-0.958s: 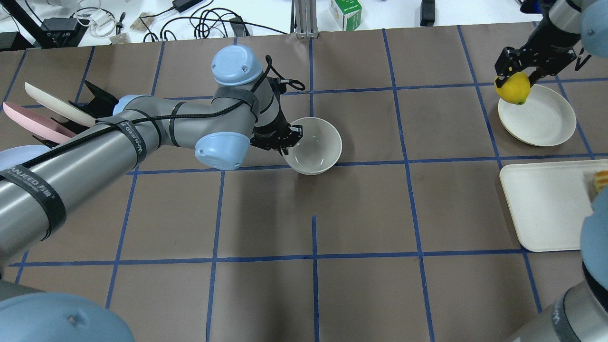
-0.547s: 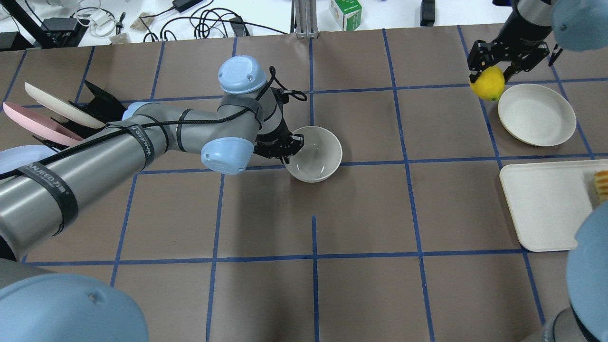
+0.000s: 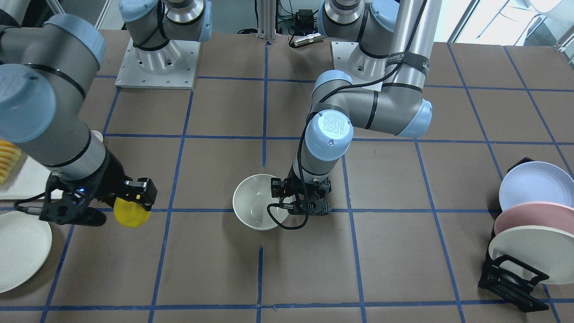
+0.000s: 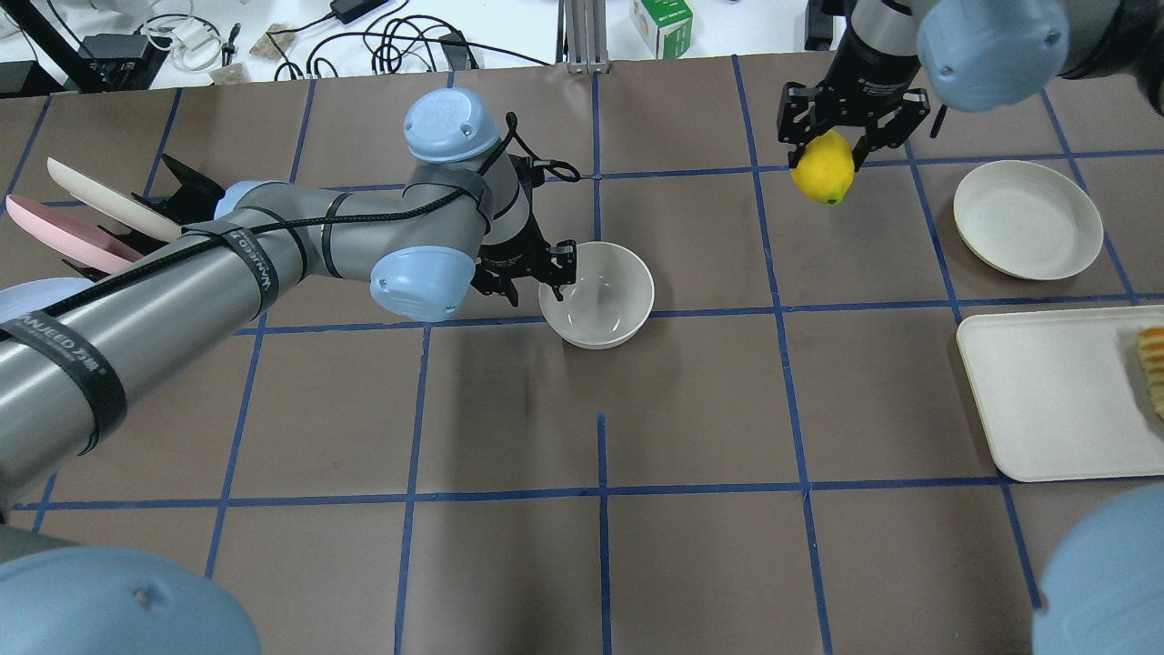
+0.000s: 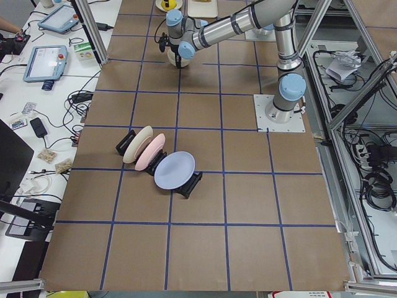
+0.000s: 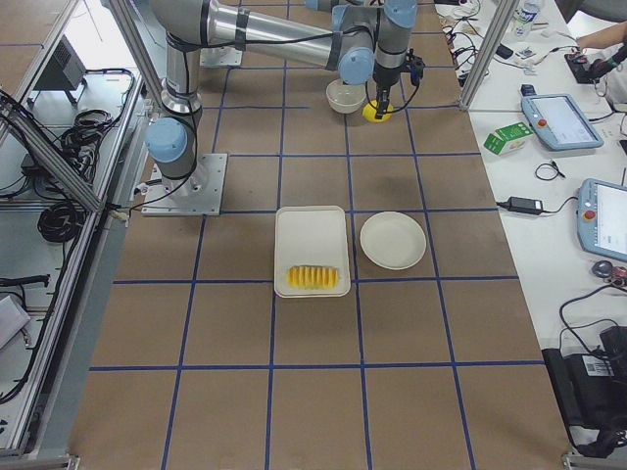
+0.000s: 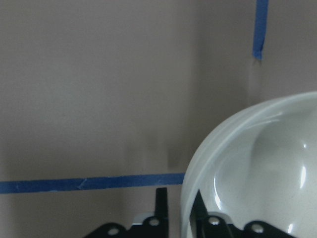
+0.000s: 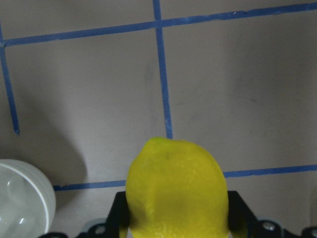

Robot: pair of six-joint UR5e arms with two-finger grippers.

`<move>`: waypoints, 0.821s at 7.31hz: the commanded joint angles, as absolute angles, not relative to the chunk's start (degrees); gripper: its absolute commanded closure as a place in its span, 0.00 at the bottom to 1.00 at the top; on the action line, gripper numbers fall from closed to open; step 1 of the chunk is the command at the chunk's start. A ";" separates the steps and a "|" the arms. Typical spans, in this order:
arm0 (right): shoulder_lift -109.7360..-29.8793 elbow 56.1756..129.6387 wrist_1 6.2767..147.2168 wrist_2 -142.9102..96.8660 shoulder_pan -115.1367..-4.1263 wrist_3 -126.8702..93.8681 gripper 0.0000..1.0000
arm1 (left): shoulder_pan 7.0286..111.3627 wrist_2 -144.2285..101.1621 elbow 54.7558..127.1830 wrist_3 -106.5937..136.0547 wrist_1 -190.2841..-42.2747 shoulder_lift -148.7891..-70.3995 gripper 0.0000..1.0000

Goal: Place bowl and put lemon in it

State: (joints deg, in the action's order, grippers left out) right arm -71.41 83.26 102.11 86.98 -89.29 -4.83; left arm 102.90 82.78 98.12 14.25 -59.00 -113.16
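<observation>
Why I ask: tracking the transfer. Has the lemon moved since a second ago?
Yes. In the overhead view the lemon has gone left, off the round plate, towards the bowl.

Surface: a table [image 4: 691,409] covered in brown sheeting, filling nearly the whole overhead view.
Markings: blue tape lines [image 4: 600,491] form a grid of large squares; one short stub ends just below the frame's centre.
Centre: a cream-white bowl [image 4: 605,296] stands upright just above the middle, its lower edge over a horizontal line.
Upper right: a flat cream plate [image 4: 1028,218], well apart from the bowl.
Right edge: a white rectangular tray [image 4: 1046,391], just below the plate, with a tape line between them.
Upper left edge: a black rack [image 4: 191,186] with plates standing in it on edge.
Front-facing view, top: two metal mounting plates [image 3: 184,72] [image 3: 341,58] lie flat under the arm bases.
</observation>
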 commanded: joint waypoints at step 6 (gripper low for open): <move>-68.39 83.50 104.83 85.96 -103.08 -20.19 1.00 | 101.95 86.84 86.75 11.34 -92.73 -93.27 0.00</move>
